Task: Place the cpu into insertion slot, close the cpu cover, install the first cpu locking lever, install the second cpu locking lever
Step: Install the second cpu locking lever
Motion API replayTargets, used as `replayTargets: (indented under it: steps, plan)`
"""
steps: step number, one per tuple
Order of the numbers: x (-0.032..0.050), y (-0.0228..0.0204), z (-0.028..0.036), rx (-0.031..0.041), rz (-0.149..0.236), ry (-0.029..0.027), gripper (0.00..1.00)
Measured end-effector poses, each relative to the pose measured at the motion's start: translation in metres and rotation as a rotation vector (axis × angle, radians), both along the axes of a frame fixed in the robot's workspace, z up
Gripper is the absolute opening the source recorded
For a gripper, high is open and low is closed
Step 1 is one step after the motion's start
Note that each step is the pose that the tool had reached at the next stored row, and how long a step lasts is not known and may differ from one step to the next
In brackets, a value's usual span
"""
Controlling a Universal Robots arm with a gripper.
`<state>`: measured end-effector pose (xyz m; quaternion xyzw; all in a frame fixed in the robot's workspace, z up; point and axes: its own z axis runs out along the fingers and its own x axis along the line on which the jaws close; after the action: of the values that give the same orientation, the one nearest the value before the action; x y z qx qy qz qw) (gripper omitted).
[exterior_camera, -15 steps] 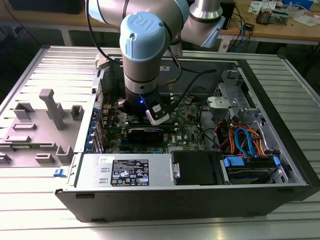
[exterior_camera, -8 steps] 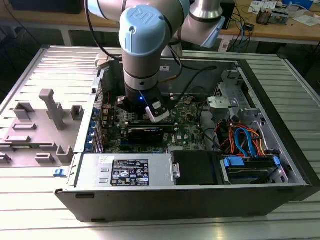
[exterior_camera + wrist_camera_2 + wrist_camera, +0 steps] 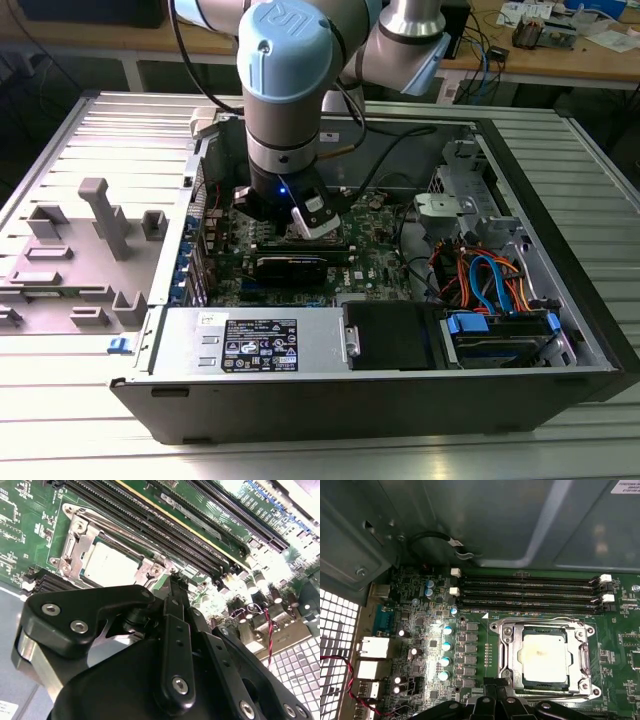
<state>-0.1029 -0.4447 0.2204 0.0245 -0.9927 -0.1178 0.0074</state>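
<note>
Arm (image 3: pixel 285 90) first: in the exterior view it reaches down into an open computer case (image 3: pixel 560 300) lying on its side on a ribbed metal table (image 3: pixel 60 440), its gripper (image 3: pixel 300 222) low over the green motherboard (image 3: pixel 375 262), toward the far side of the case. Near it lies a long black card (image 3: pixel 300 264), and a silver-grey power supply (image 3: pixel 260 345) fills the near wall. Coloured cables (image 3: pixel 490 280) bunch at the exterior view's right, and a grey plastic fixture (image 3: pixel 100 215) stands on the table at the exterior view's left.

In the second wrist view the gripper's (image 3: pixel 172 580) black fingers (image 3: pixel 175 615) look drawn close together, tip hovering just beside the socket's edge; whether it grips or presses anything I cannot tell. The cpu (image 3: pixel 111 561) lies flat in the insertion slot, its pale metal top showing through the cpu cover (image 3: pixel 75 540), which lies down around it. Long memory slots (image 3: pixel 165 525) run past the socket.

In the first wrist view the cpu (image 3: pixel 542 655) sits seated and the cpu cover (image 3: pixel 507 650) frames it on all sides, so the first two steps look done. Thin wire levers (image 3: pixel 540 621) run along the frame's edges; whether either is latched I cannot tell. The gripper (image 3: pixel 495 686) hangs at the socket's rim, so the lever work seems to be the step in hand.
</note>
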Motion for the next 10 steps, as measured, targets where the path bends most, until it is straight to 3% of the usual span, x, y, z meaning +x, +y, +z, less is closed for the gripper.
replayTargets:
  steps: [10]
  plan:
    - [0.0000,0.0000,0.0022,0.0000,0.000,0.0000,0.11]
